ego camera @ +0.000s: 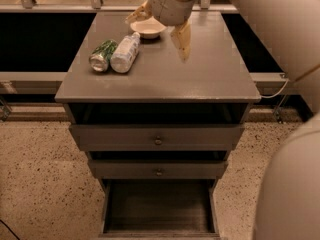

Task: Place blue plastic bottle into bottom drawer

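The blue plastic bottle (pixel 125 52) lies on its side on the left part of the grey cabinet top (pixel 200 79), touching a green patterned can (pixel 102 55) on its left. My gripper (pixel 160 28) hangs over the back middle of the top, above a small white bowl and to the right of the bottle. It is open and empty, with one beige finger (pixel 182 40) to the right of the bowl and the other (pixel 137 15) to its left. The bottom drawer (pixel 159 206) is pulled out, showing its dark plank floor with nothing in it.
The white bowl (pixel 148 28) sits at the back of the top. Two shallower drawers with round knobs (pixel 158 140) are slightly ajar above the bottom drawer. My arm's white casing (pixel 290 184) fills the right side. A speckled floor (pixel 40 184) surrounds the cabinet.
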Robot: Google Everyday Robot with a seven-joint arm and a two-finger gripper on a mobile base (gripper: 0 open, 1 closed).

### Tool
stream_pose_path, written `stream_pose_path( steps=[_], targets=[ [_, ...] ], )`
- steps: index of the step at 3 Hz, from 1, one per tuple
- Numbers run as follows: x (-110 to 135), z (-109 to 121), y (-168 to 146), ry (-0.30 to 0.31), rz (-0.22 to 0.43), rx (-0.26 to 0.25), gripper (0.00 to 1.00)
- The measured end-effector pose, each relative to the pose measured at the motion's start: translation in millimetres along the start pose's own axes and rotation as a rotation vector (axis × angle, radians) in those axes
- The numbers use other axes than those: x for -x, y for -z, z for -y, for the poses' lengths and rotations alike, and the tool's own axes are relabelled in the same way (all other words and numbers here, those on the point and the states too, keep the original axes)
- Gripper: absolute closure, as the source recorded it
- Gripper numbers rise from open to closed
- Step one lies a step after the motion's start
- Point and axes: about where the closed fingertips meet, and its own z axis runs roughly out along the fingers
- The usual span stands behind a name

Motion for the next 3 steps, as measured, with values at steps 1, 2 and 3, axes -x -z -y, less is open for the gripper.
stream_pose_path(
  steps=[1, 2, 3],
  targets=[
    [-26.6, 17.9, -27.9, 0.123, -0.112, 0.121, 0.00],
    [-32.1, 22.2, -30.4, 0.135, -0.145, 0.132, 0.00],
    [-35.1, 24.3, -37.7, 0.202, -0.131, 0.175, 0.00]
  ],
)
